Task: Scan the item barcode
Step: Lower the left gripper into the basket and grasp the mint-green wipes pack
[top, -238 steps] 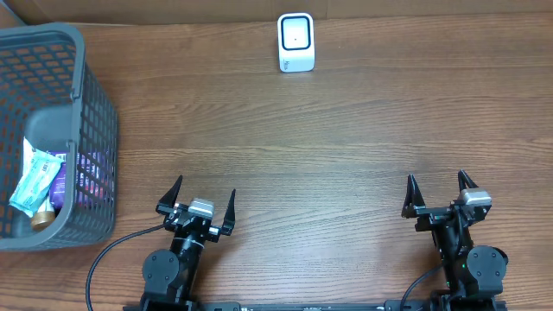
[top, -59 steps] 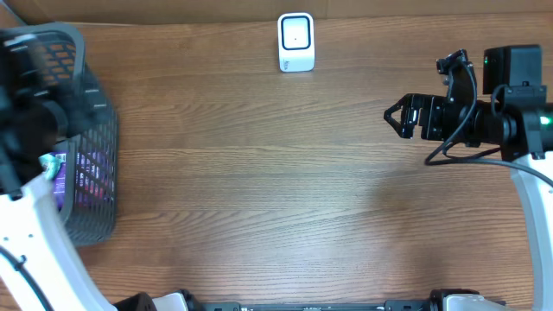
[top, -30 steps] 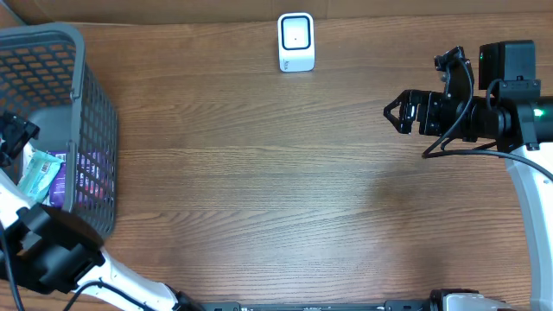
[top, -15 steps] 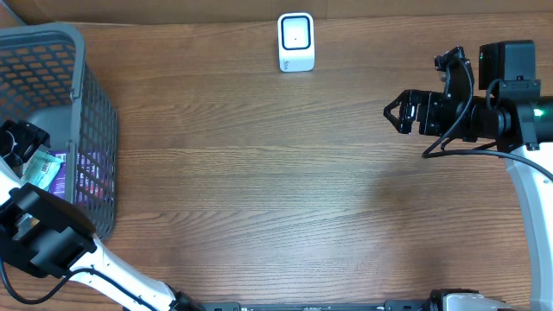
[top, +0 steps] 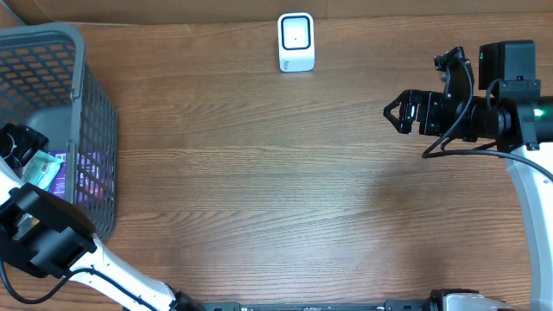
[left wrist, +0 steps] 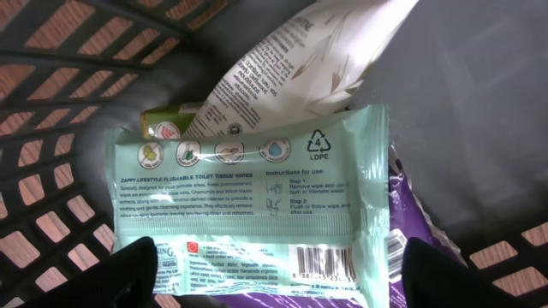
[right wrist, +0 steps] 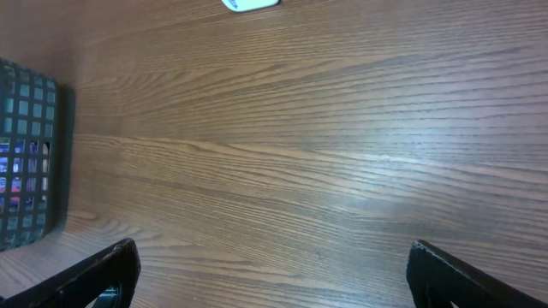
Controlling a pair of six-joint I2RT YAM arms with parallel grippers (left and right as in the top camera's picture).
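The item is a mint-green wipes pack (left wrist: 257, 197) lying flat in the grey basket (top: 86, 95), its barcode (left wrist: 330, 261) facing up near the pack's lower edge. My left gripper (left wrist: 282, 287) hangs inside the basket just above the pack, open, with one black finger (left wrist: 128, 278) over the pack's left end and the other off its right end. From overhead the left gripper (top: 19, 149) shows at the basket's left side. The white scanner (top: 295, 41) stands at the table's far middle. My right gripper (top: 399, 114) hovers open over bare wood on the right, holding nothing.
Under the wipes pack lie a white pouch (left wrist: 291, 68), a purple pack (left wrist: 411, 214) and a yellow-green tube (left wrist: 167, 124). The basket's mesh walls (left wrist: 51, 103) close in on the left. Bare table (top: 276, 190) lies between the basket and the right arm.
My left gripper has moved sideways into the basket toward the wipes pack, and its jaws have narrowed slightly. The right arm has risen and shifted over the table.
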